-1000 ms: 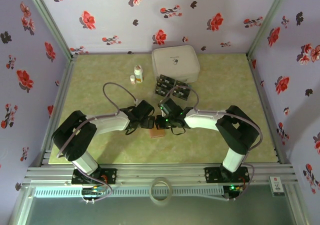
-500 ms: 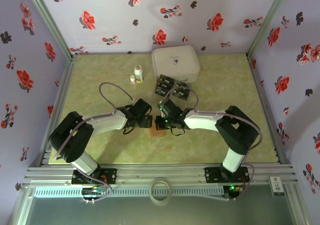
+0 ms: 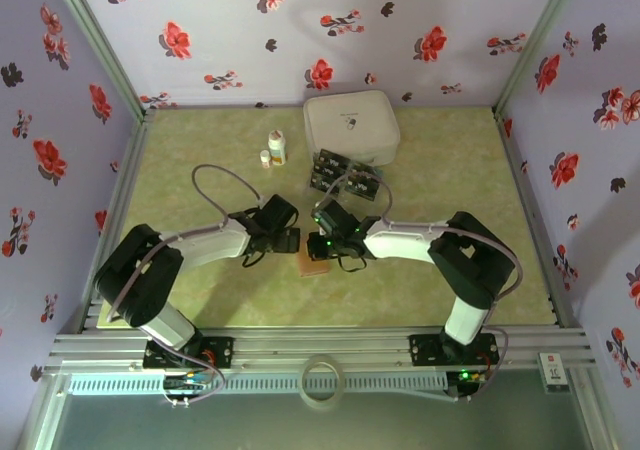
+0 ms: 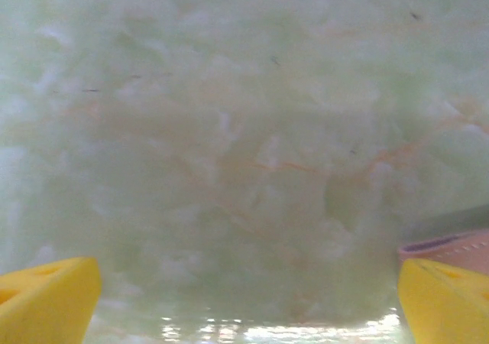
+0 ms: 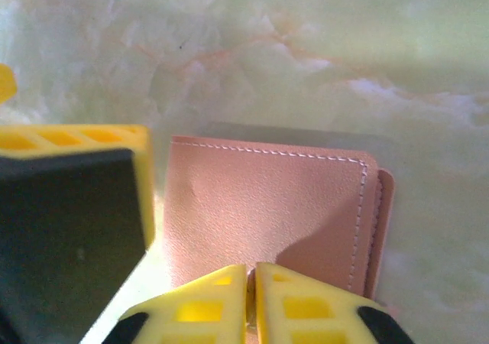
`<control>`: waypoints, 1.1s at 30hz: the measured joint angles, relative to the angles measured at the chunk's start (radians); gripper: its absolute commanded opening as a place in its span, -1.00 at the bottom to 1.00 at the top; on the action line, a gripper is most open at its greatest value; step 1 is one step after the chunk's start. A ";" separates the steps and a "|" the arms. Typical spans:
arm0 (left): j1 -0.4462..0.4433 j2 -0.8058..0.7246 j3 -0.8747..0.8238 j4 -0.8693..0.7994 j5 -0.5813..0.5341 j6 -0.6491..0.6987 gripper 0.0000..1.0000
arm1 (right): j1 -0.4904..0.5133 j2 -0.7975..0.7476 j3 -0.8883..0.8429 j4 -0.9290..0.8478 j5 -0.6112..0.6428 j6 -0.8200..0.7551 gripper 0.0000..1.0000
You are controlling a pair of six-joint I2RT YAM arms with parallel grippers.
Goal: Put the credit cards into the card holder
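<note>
The card holder, a closed pinkish-brown leather wallet with white stitching, lies flat on the table. My right gripper sits at its near edge, the two yellow fingertips almost touching with the wallet's rim pinched in the thin slit between them. My left gripper stands wide open just left of the wallet, with only its corner by the right finger. One left finger looms beside the wallet. The credit cards, dark with pale markings, lie farther back.
A large white rounded case stands at the back centre, right behind the cards. Two small white bottles stand left of it. Flowered walls close in the green marbled table on three sides.
The left arm has drawn back a little to the left, away from the wallet. The right gripper has barely moved, and more of the wallet shows from above.
</note>
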 measured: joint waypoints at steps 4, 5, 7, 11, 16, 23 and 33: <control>0.058 -0.056 -0.013 -0.010 0.000 0.001 0.99 | 0.013 0.005 0.034 -0.039 -0.002 -0.006 -0.28; 0.074 -0.072 -0.015 -0.011 0.000 0.001 0.99 | 0.014 0.005 0.042 -0.052 -0.002 -0.005 -0.20; 0.099 -0.104 -0.018 -0.013 0.000 0.003 0.99 | 0.015 0.005 0.060 -0.079 -0.002 -0.009 -0.02; 0.137 -0.178 -0.020 -0.021 0.004 0.006 0.99 | 0.015 0.005 0.120 -0.164 0.001 -0.028 0.27; 0.172 -0.275 -0.020 -0.040 0.015 0.016 0.99 | 0.006 -0.042 0.206 -0.236 0.013 -0.061 0.99; 0.205 -0.462 -0.059 -0.055 0.013 0.048 0.99 | -0.073 -0.378 0.185 -0.255 0.099 -0.080 0.99; 0.281 -0.789 -0.247 0.124 -0.191 0.232 0.99 | -0.276 -0.828 -0.152 -0.224 0.579 -0.161 0.99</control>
